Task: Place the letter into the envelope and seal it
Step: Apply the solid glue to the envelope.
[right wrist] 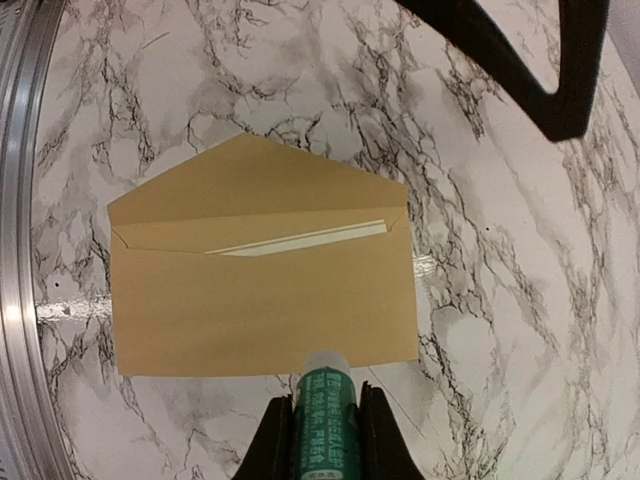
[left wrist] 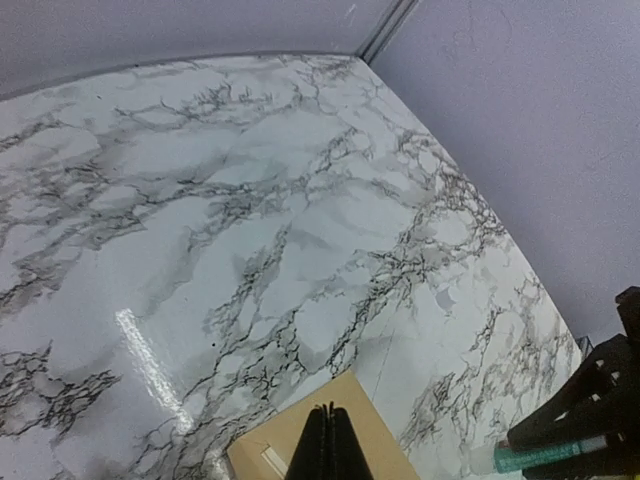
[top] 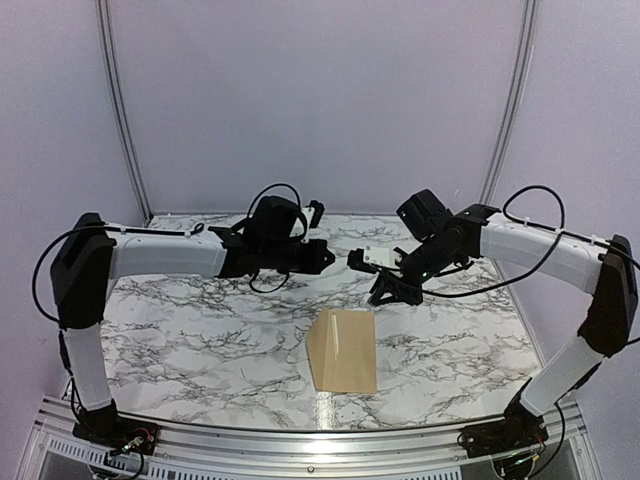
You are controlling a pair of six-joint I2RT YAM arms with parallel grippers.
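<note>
You've got the envelope [right wrist: 260, 310] lying flat on the marble table [top: 200, 340], front-centre between the two arm bases, near the metal rail [right wrist: 20, 250] at the table's near edge. Its flap [right wrist: 250, 180] is open and lies flat on the table, pointing to the robot's left in the top view. The letter [right wrist: 310, 238] is inside. You only see a thin cream strip of it at the pocket mouth, just under the flap fold, and it is too small to read any border or ruling. The right gripper [right wrist: 325, 400] is clamped on a glue stick [right wrist: 325, 430] with a green label, its pale tip sticking out past the fingertips toward the envelope. In the right wrist view that tip overlaps the envelope's long closed edge, opposite the flap. You can't tell from that view whether it touches. The top view puts the gripper up off the table, on the far side of the envelope. The left gripper [left wrist: 325, 415] has its fingers pressed fully together with nothing between them. It hangs above the table, over a corner of the envelope in its own wrist view. In the top view it faces the right gripper across a small gap. The glue stick and right fingers also show at the lower right of the left wrist view.
</note>
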